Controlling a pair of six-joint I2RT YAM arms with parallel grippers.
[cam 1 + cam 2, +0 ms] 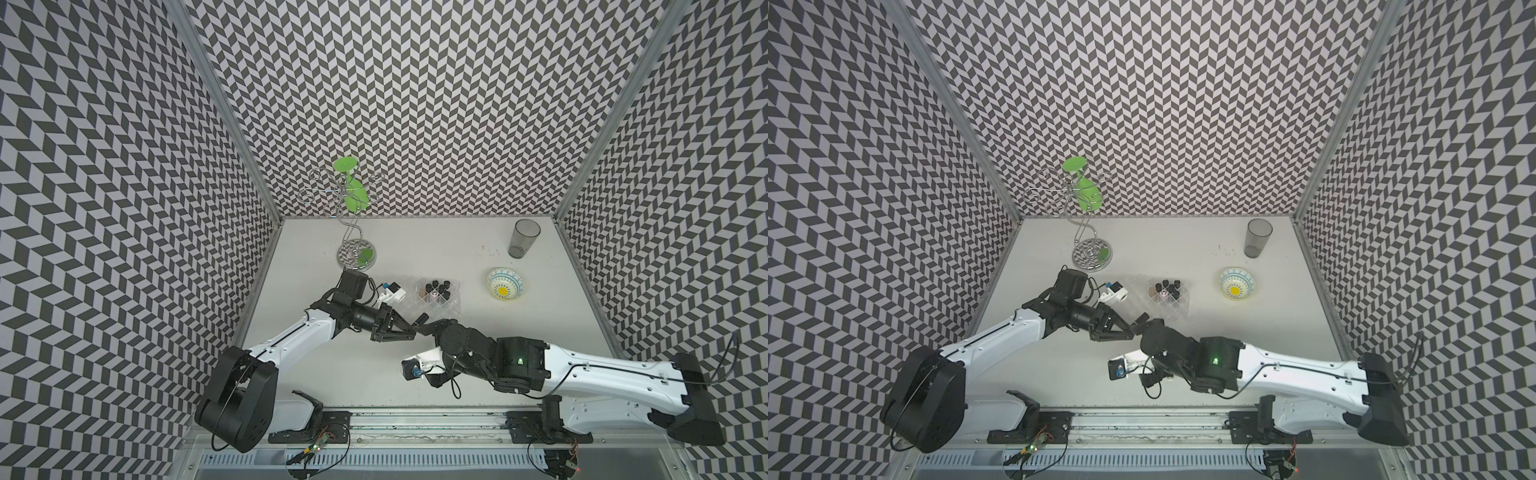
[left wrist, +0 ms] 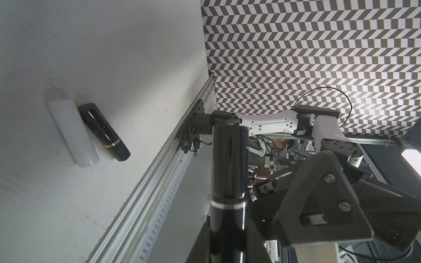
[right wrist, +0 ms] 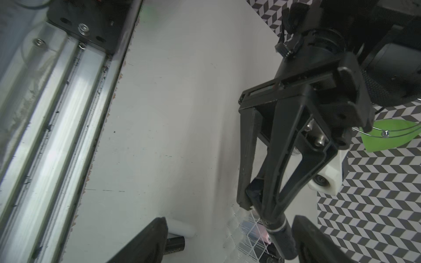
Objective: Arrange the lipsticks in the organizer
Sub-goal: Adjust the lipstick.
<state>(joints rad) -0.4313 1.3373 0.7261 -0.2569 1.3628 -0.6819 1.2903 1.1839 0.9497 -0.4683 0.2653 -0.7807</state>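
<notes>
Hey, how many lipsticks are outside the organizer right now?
3. One black lipstick is clamped in the left gripper; a white lipstick and a second black lipstick lie side by side on the table. More may be hidden from view.

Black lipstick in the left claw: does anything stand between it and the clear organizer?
Nothing visible does. The left gripper holds the black lipstick close to the organizer; the open right gripper merely straddles the tube.
</notes>
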